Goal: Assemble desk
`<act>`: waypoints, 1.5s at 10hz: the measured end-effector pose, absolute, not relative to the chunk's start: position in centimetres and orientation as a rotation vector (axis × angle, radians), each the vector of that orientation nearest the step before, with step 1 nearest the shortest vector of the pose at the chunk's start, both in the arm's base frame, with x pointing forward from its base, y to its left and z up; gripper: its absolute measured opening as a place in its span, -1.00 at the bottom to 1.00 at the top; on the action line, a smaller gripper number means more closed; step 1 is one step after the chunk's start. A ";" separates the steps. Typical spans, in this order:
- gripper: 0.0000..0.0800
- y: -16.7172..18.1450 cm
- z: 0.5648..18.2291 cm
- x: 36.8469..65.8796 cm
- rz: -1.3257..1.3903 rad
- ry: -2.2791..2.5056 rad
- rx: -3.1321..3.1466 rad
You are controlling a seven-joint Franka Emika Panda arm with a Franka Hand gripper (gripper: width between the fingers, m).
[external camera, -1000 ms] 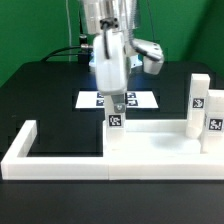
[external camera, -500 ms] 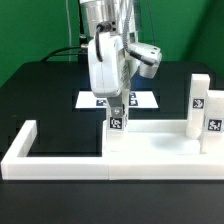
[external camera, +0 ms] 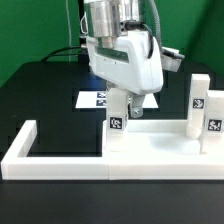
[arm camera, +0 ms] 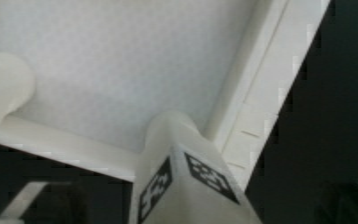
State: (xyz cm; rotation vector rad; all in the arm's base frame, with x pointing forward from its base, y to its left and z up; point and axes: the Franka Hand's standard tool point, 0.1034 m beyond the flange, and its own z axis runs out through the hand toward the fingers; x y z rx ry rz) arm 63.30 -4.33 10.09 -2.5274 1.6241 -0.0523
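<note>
The desk's white tabletop (external camera: 155, 146) lies flat inside the border frame, and its raised rim (arm camera: 275, 70) shows in the wrist view. A small square white leg (external camera: 116, 122) with a black-and-white tag stands upright at the tabletop's corner on the exterior view's left. My gripper (external camera: 124, 106) hangs just above it, open. Its fingers stand to either side of the leg's top (arm camera: 194, 175), and dark gaps show beside the leg. Two more tagged legs (external camera: 198, 98) (external camera: 212, 126) stand upright at the tabletop's end on the exterior view's right.
The long white U-shaped border frame (external camera: 60, 166) runs along the front, with a short arm (external camera: 21, 140) at the exterior view's left. The marker board (external camera: 88, 100) lies behind the arm on the black table. Cables trail at the back.
The gripper's jaws have spread apart and let go of the leg. The hand has turned but stayed over the leg. The leg stays upright in place.
</note>
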 end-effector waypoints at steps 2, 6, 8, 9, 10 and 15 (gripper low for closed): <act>0.62 -4.6 10.1 63.2 -0.067 1.405 -2.664; 0.61 -5.4 10.5 63.1 -0.068 0.920 -2.898; 0.17 -5.4 10.5 63.1 -0.066 0.960 -2.885; -0.26 -5.5 10.5 63.1 -0.062 1.019 -2.864; -0.26 -5.4 10.4 63.1 -0.056 1.136 -2.817; -0.27 -5.2 10.4 63.5 0.002 1.943 -2.320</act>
